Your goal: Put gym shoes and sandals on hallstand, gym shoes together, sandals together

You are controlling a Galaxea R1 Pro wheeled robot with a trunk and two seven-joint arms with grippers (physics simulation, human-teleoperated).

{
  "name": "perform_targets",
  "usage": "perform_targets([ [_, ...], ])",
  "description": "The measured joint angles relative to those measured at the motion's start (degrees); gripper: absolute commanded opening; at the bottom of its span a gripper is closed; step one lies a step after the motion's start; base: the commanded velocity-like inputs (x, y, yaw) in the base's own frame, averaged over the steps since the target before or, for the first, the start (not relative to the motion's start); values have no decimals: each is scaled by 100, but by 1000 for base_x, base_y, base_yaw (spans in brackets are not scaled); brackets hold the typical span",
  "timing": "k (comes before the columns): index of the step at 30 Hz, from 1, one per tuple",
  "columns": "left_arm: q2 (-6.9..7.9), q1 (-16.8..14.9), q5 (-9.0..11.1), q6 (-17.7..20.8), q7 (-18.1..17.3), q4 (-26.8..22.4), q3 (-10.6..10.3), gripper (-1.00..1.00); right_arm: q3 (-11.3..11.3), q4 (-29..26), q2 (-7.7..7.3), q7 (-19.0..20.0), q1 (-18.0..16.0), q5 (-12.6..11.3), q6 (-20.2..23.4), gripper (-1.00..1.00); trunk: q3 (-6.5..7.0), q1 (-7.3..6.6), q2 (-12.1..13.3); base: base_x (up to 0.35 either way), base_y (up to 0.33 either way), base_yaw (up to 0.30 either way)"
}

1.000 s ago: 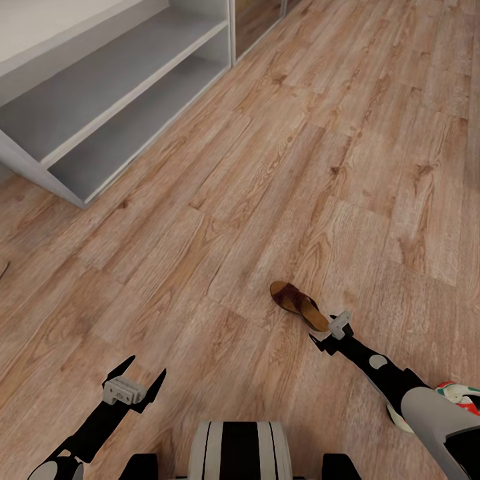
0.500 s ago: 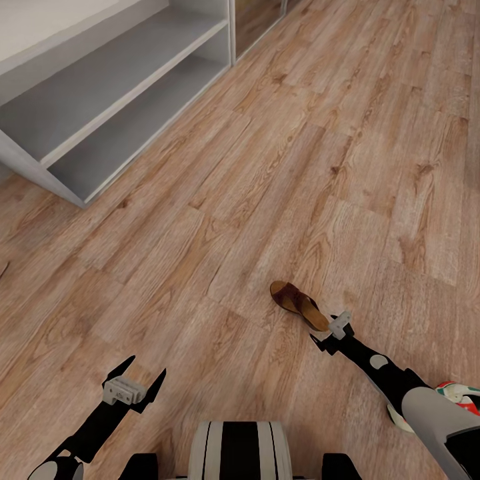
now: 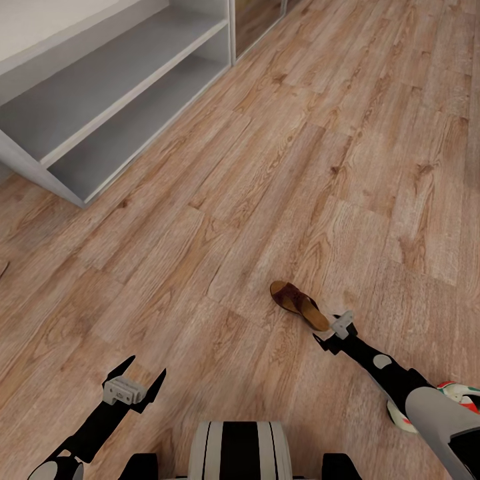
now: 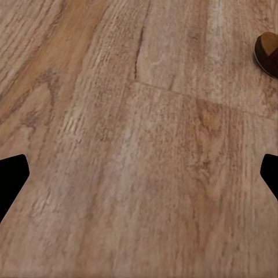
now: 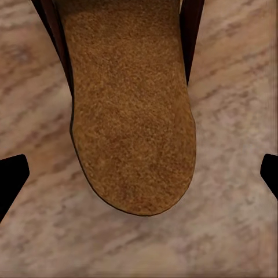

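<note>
While my left end effector (image 3: 133, 381) hangs wide, the right end effector (image 3: 331, 331), spread wide, has edged back slightly from the sandal (image 3: 299, 305), not yet grasping.

We see one dark brown sandal (image 3: 299, 306) with a tan footbed lying flat on the wood-grain corridor floor (image 3: 267, 187). A white gym shoe (image 3: 457, 397) with green and red patches lies partly hidden nearby. The light-grey hallstand (image 3: 100, 100) stands well apart, both shelves bare.
</note>
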Motion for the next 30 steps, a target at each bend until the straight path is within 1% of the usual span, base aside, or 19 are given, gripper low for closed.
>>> perform_targets([
  [12,-4,0,0,-1,0,0,-2,100,-3,-2,-80,0,-9,-8,3,100,0,0,0,0,0,0],
  [22,-7,0,0,0,0,0,-3,100,-3,-2,-91,0,-10,-8,3,100,-15,0,0,0,0,0],
  [30,-6,0,0,0,0,0,-3,100,-3,-3,-92,0,-11,-8,2,100,-64,0,0,0,0,0],
])
